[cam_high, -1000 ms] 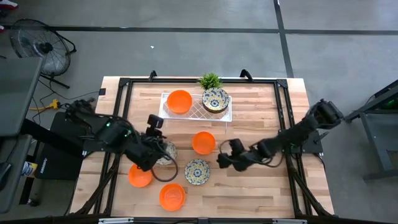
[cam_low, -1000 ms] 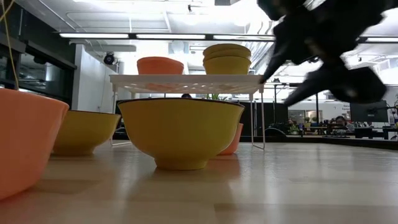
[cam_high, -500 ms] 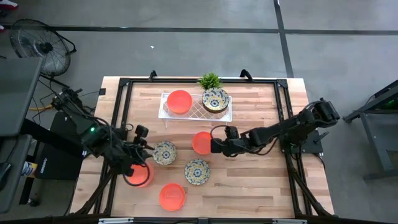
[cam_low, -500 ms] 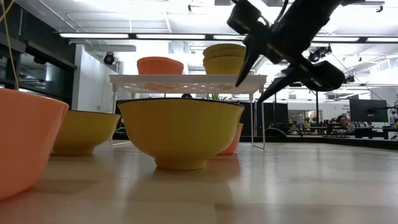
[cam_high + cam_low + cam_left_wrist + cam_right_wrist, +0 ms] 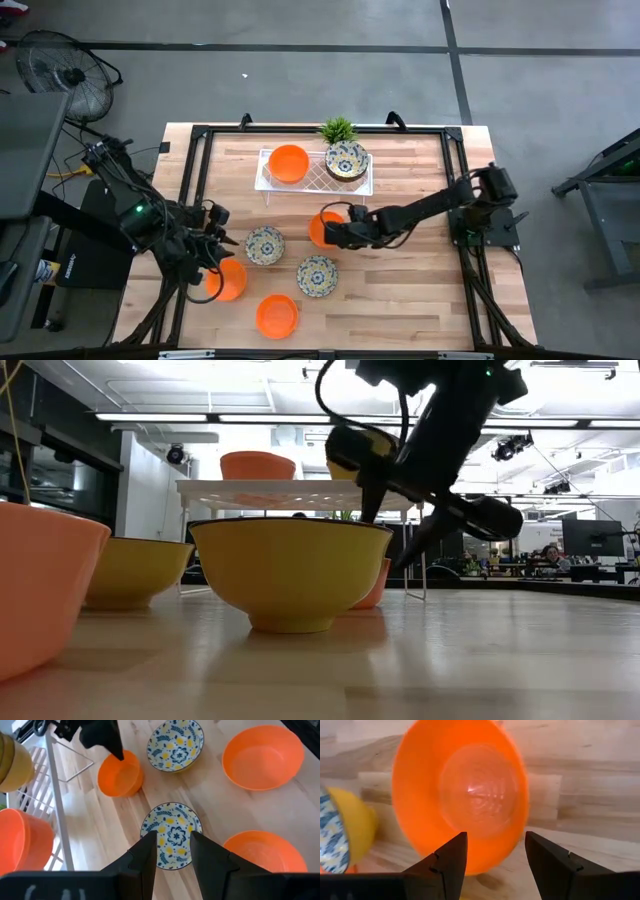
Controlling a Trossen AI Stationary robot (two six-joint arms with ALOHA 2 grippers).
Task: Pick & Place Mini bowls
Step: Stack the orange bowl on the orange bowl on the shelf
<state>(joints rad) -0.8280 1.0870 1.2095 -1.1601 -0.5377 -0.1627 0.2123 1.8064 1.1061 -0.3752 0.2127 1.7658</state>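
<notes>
Wooden table [image 5: 420, 290] is carrying a white tray [image 5: 310, 180] and scattered bowls. Right gripper [image 5: 330, 232] is reaching with fingers spread around the rim of the orange bowl [image 5: 322, 226] mid-table, not yet pinching it. Left gripper [image 5: 212, 240] is hovering, fingers parted and empty, beside a floral bowl [image 5: 264, 245]. Closing off-centre could be tipping or skidding the orange bowl away.

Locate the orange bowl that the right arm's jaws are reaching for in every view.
High view: orange bowl at table centre, below the white tray.
Low view: mostly hidden behind the yellow-sided bowl; its edge shows under the tray.
Left wrist view: beside the tray's leg.
Right wrist view: fills the frame.
Shared landmark: the tray.
</notes>
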